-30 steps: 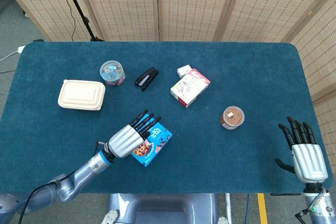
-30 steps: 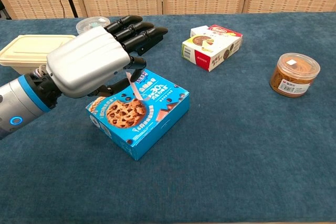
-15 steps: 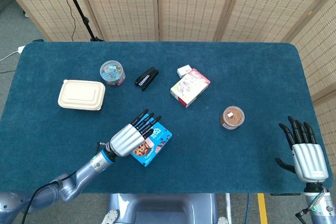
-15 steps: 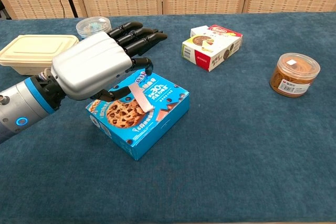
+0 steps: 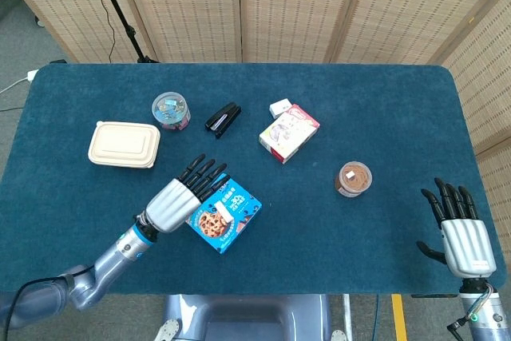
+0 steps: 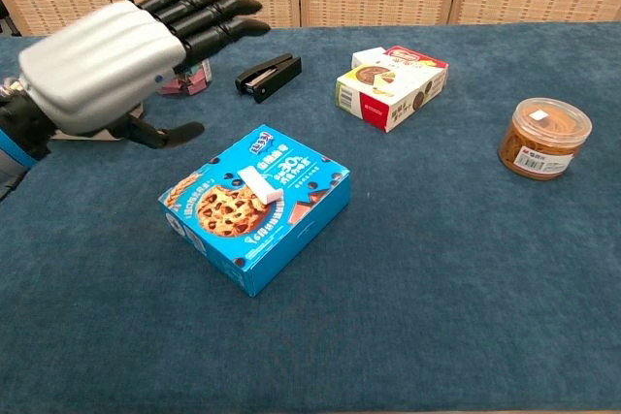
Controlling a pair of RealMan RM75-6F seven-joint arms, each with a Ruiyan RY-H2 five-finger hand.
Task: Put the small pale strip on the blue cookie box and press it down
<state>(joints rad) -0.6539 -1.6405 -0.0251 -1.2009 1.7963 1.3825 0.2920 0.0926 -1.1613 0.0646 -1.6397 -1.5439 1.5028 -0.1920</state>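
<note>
I've let go: the small pale rectangular strip [image 6: 259,184] that was pinched under my left hand [image 6: 107,60] a second ago now lies flat on the lid of the blue cardboard cookie box [image 6: 254,205], near its middle, by the cookie picture. My left hand has lifted and swung off to the box's left, fingers spread and holding nothing. My right hand [image 5: 461,231] sits idle at the right table edge, fingers apart, also empty. Placement looks done to me; the pressing-down remains.
</note>
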